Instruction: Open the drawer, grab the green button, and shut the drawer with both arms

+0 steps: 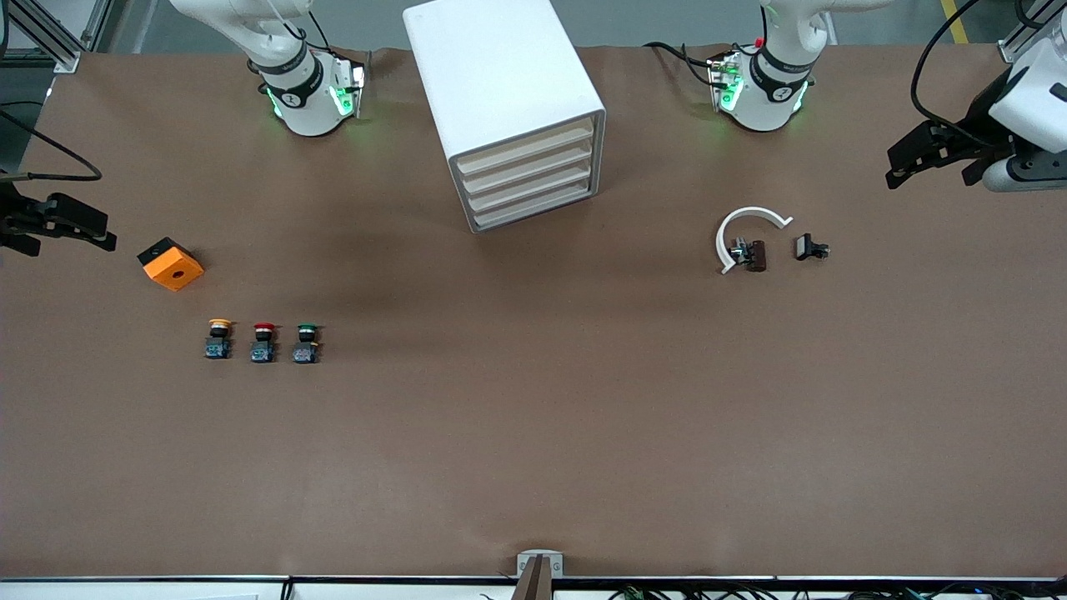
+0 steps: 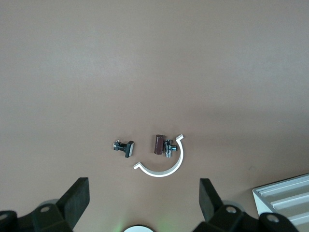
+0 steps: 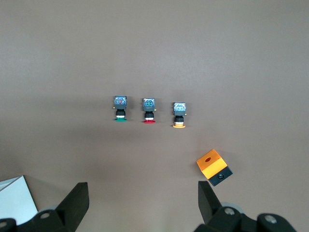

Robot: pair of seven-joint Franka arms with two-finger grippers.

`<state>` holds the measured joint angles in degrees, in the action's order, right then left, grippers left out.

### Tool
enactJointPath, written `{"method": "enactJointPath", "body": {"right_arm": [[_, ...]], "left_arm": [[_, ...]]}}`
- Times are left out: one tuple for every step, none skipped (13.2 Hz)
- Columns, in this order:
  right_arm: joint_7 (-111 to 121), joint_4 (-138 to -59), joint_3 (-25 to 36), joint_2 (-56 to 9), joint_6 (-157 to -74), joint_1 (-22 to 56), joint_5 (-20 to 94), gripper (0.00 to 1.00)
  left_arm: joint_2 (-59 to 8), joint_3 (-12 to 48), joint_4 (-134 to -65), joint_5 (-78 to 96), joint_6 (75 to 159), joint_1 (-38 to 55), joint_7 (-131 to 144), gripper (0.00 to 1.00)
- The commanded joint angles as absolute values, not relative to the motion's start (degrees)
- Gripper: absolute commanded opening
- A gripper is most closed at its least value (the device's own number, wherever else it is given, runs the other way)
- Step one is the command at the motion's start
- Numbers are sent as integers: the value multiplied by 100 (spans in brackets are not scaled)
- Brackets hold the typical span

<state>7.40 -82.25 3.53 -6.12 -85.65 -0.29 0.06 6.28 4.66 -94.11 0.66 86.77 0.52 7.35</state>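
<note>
The white cabinet point(image 1: 500, 83) stands at the back middle of the table with all four beige-fronted drawers shut. The lowest drawer point(image 1: 533, 209) is flush with the others. The green-capped button point(image 1: 306, 342) stands on the table toward the right arm's end, beside a red-capped and a yellow-capped one; it also shows in the right wrist view point(image 3: 119, 110). My right gripper point(image 1: 107, 233) is open and empty over the table's edge at the right arm's end. My left gripper point(image 1: 896, 167) is open and empty over the left arm's end.
An orange block point(image 1: 171, 264) lies near the right gripper. The red-capped button point(image 1: 263, 342) and yellow-capped button point(image 1: 219, 339) stand in the row. A white C-shaped ring point(image 1: 744, 233), a brown part point(image 1: 755, 255) and a black part point(image 1: 809, 247) lie toward the left arm's end.
</note>
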Motion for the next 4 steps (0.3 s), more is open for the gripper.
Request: {"method": "enactJointPath", "body": {"right_arm": [[677, -8253, 360, -563, -8569, -9, -35, 100], [668, -8253, 360, -563, -8578, -9, -35, 100], [668, -8253, 360, -563, -8578, -9, -35, 100], [668, -8253, 360, -563, -8578, -9, -35, 100]], "left_arm": [[580, 633, -9255, 132, 8613, -62, 948, 100], [571, 642, -9246, 88, 8605, -35, 1062, 100], [571, 642, -9246, 79, 8604, -35, 1081, 100], [571, 633, -9246, 70, 8604, -53, 1098, 100]]}}
